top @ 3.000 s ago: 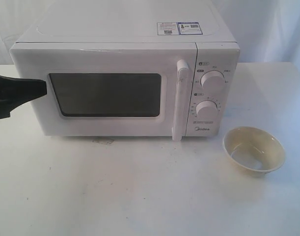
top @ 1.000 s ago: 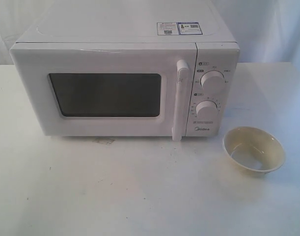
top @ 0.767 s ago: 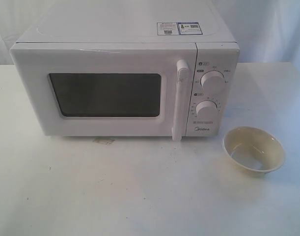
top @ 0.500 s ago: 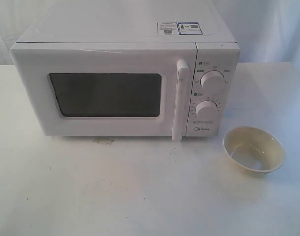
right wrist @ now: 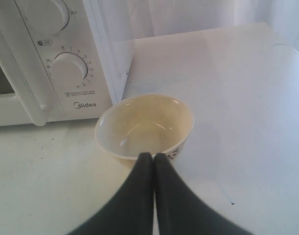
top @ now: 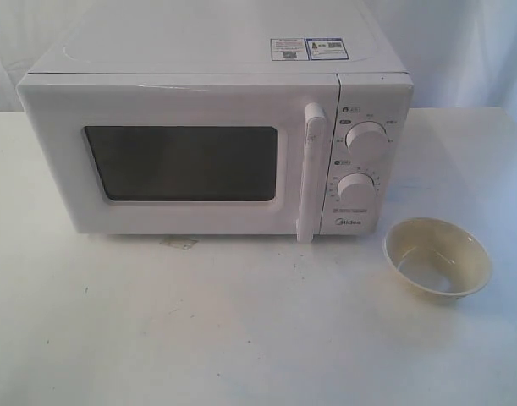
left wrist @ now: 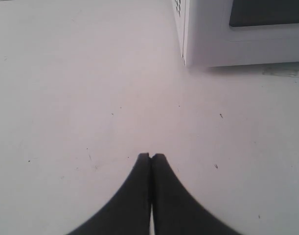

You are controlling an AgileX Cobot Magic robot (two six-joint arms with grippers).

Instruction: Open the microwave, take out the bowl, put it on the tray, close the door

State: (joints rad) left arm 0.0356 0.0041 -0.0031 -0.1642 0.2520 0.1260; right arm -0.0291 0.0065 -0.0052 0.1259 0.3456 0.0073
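Observation:
The white microwave (top: 216,139) stands at the back of the table with its door (top: 178,161) shut and the bar handle (top: 310,173) upright. The cream bowl (top: 437,258) sits upright and empty on the white table, right of the microwave, below the knobs. No tray shows in any view. Neither arm appears in the exterior view. My left gripper (left wrist: 150,156) is shut and empty above bare table, off the microwave's corner (left wrist: 184,58). My right gripper (right wrist: 153,155) is shut and empty, its tips in front of the near rim of the bowl (right wrist: 144,125).
The white table (top: 241,330) spreads wide in front of the microwave. A small tan scrap (top: 178,244) lies under the door's front edge. White cloth hangs behind the table.
The left gripper, seen at the microwave's left edge three seconds ago, has left the exterior view. Over the last second nothing has moved.

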